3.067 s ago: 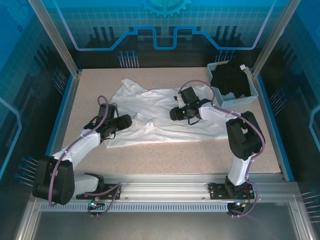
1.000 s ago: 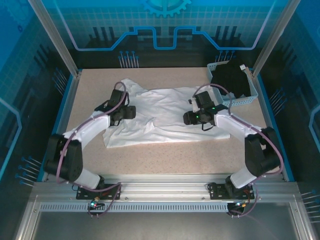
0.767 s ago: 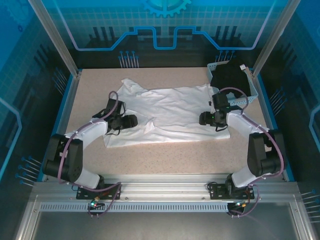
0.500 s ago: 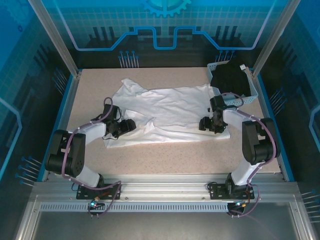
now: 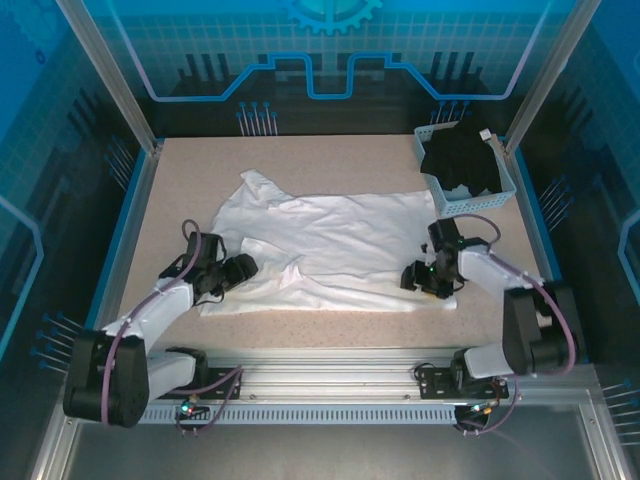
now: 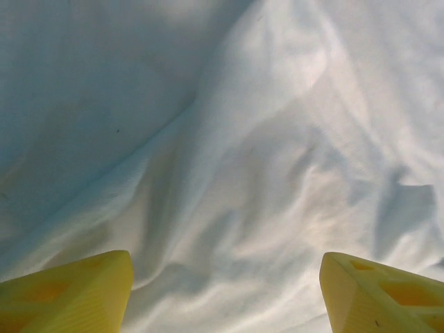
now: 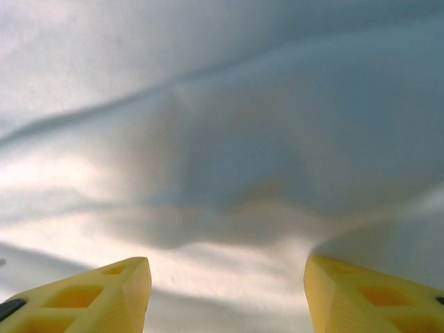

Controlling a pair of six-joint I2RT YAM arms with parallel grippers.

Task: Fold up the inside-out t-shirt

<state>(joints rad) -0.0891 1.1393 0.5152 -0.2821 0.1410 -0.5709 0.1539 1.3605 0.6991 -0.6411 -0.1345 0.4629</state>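
Currently the left gripper (image 5: pixel 243 266) and right gripper (image 5: pixel 413 277) are held with jaws apart, nothing clamped, at the lower left and lower right of the inside-out t-shirt (image 5: pixel 330 235), which is spread mid-frame. Laying out seems done; next, the near corners must be pinched. No writing can be read.

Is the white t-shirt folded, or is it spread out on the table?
Spread out. The white t-shirt lies wide and wrinkled across the table, with one sleeve sticking out at the far left. Only a flap at the left looks folded over.
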